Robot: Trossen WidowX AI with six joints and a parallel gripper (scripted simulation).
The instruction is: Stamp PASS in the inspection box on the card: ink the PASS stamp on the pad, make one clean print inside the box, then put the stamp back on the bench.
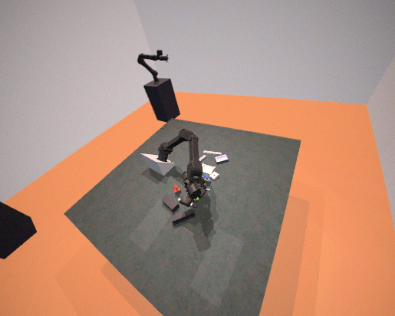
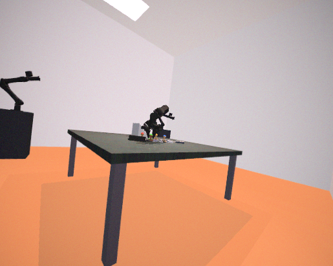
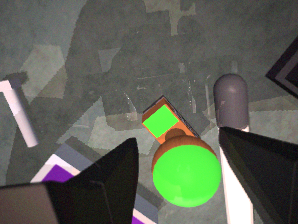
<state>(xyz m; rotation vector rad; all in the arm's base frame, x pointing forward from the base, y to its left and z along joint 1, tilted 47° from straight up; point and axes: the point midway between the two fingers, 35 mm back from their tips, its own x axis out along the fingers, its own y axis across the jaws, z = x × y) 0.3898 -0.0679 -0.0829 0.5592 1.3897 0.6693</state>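
A stamp with a green ball handle [image 3: 186, 175] [image 1: 197, 199] [image 2: 150, 135] stands on the bench, with a green patch on its orange-brown base. My gripper [image 3: 177, 140] is part open above it, one dark finger on each side of the handle in the wrist view; no grip on it shows. A flat purple piece with a white border [image 3: 57, 173] lies beside it, partly behind the left finger. A pale cream sheet [image 1: 208, 169] lies farther back, partly hidden by the arm. The PASS lettering and the inspection box cannot be read.
A dark-capped white stick [image 3: 231, 102] lies close by the right finger. A white T-shaped piece [image 3: 23, 119] lies left. Stamps with red [image 1: 176, 188] [image 2: 142, 133] and blue [image 1: 206, 177] [image 2: 164, 137] handles stand nearby. Two dark blocks [image 1: 170, 203] [image 1: 183, 217] lie near the gripper.
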